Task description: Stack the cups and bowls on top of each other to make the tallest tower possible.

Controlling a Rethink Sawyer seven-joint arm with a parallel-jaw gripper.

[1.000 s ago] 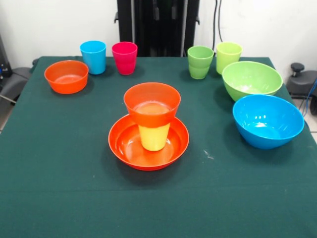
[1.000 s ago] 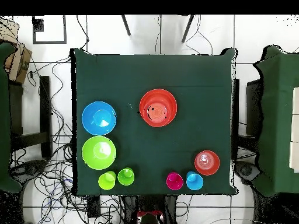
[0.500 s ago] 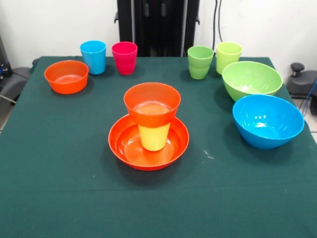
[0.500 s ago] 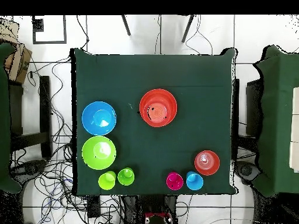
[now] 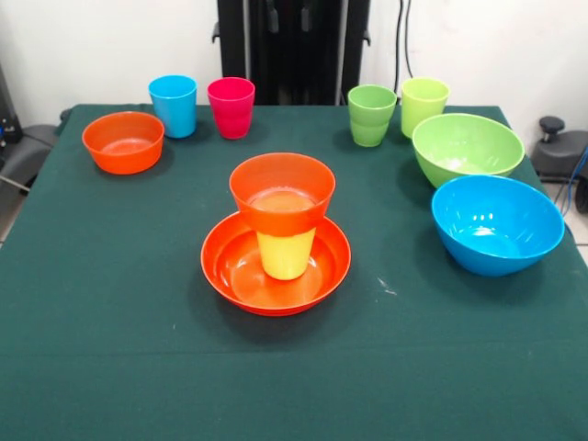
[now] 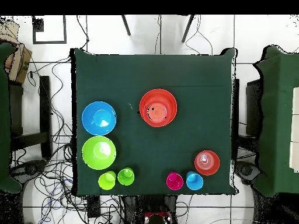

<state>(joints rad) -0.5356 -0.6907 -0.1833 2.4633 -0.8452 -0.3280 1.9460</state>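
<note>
Front view, nearest item: the tower (image 5: 278, 234) at the centre of the green desk (image 5: 110, 349), made of a wide orange bowl (image 5: 231, 266), an upright yellow cup (image 5: 286, 253) and a small orange bowl (image 5: 281, 188) seated on the cup. Further back to the right: blue bowl (image 5: 497, 223), then lime bowl (image 5: 467, 147). Left: a second small orange bowl (image 5: 123, 141). Far edge row: sky blue cup (image 5: 174, 105), pink cup (image 5: 231, 107), green cup (image 5: 371, 115), yellow-green cup (image 5: 424, 104). Gripper: state unknown from both views.

No readable text, label, brand, number or sign shows on anything in either view right now.
</note>
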